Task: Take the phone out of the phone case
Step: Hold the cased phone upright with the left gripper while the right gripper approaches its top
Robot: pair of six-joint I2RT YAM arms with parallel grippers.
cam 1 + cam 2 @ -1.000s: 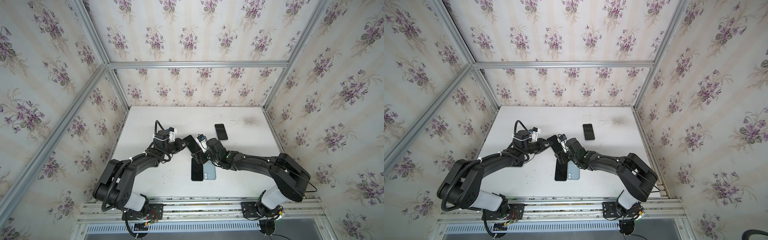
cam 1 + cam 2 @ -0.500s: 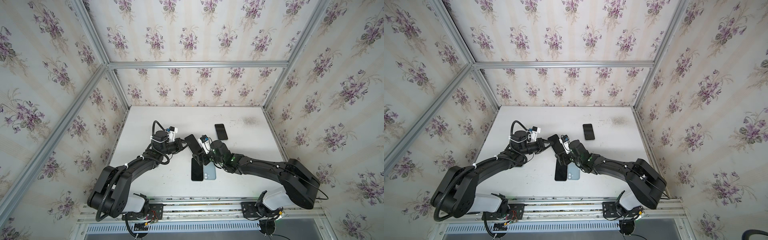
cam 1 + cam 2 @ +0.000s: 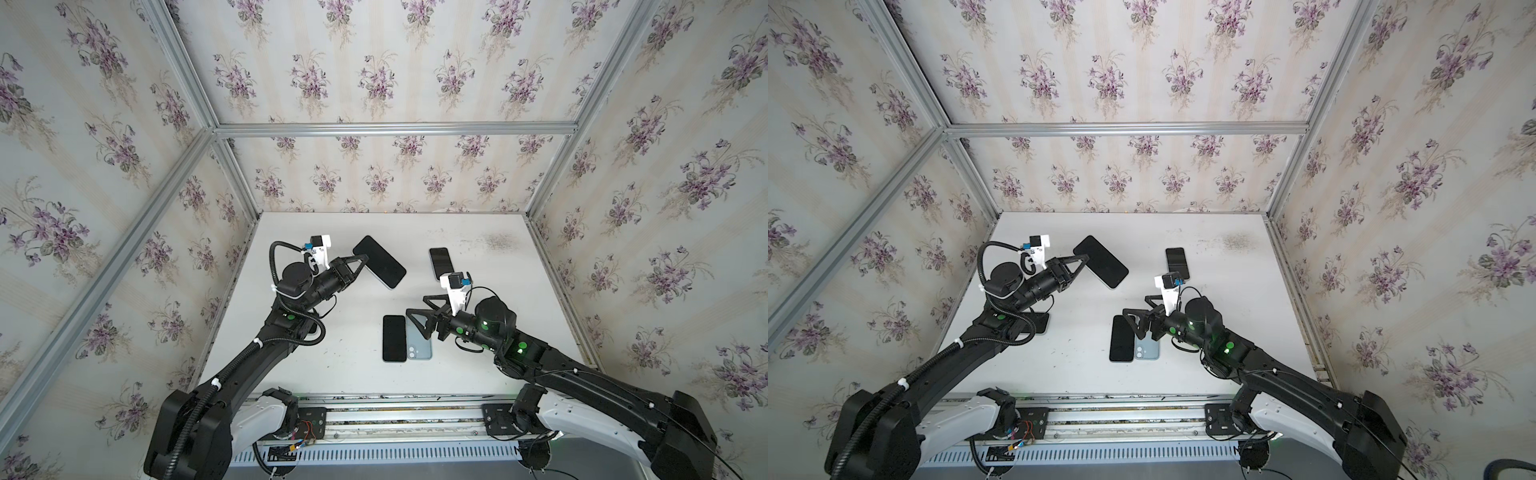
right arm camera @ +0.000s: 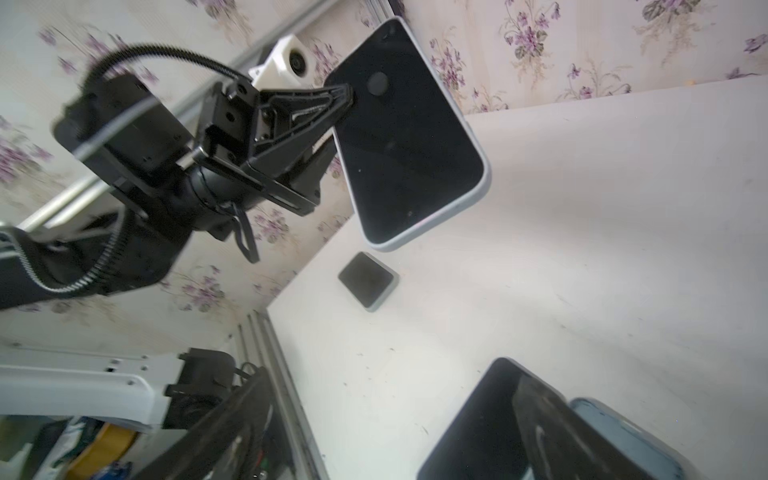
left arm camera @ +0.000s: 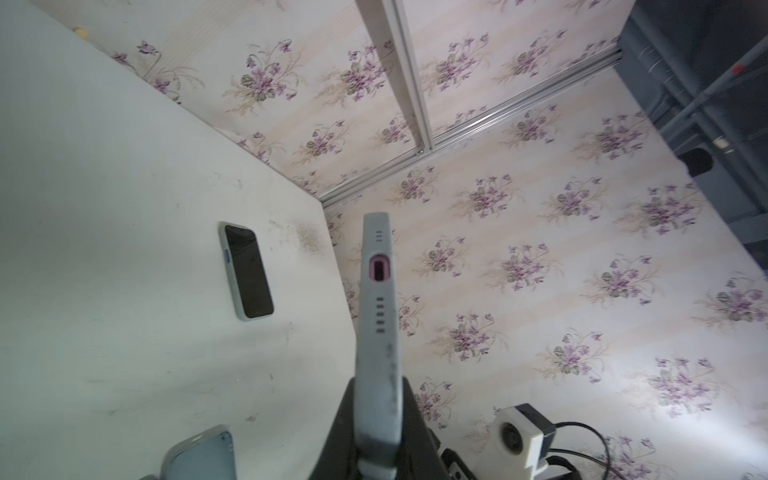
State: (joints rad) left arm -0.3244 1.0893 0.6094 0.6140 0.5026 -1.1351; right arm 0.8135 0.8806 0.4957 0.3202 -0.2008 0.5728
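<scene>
A phone with a dark screen sits inside a light grey phone case [image 3: 379, 262] [image 3: 1100, 262], held up off the white table [image 3: 478, 361]. My left gripper [image 3: 365, 259] [image 3: 1087, 259] is shut on one long side of it, near a corner. In the left wrist view the case's edge [image 5: 377, 299] runs away from the left gripper [image 5: 377, 386], and a pink charging port shows in its cut-out. The right wrist view shows the screen side of the cased phone [image 4: 409, 137]. My right gripper [image 3: 417, 304] [image 3: 1136, 304] stands open and empty over the table's middle, apart from the cased phone.
Under the right gripper lie a dark-screened phone [image 3: 394, 337], face up, and a blue phone [image 3: 419, 347], face down, side by side. Another phone [image 3: 441, 262] lies towards the back right. One more phone [image 3: 1040, 322] lies partly under the left arm. Walls close in three sides.
The right gripper has opened, let go of the cased phone and drawn back to the right. The left gripper has carried the cased phone up and towards the back left.
</scene>
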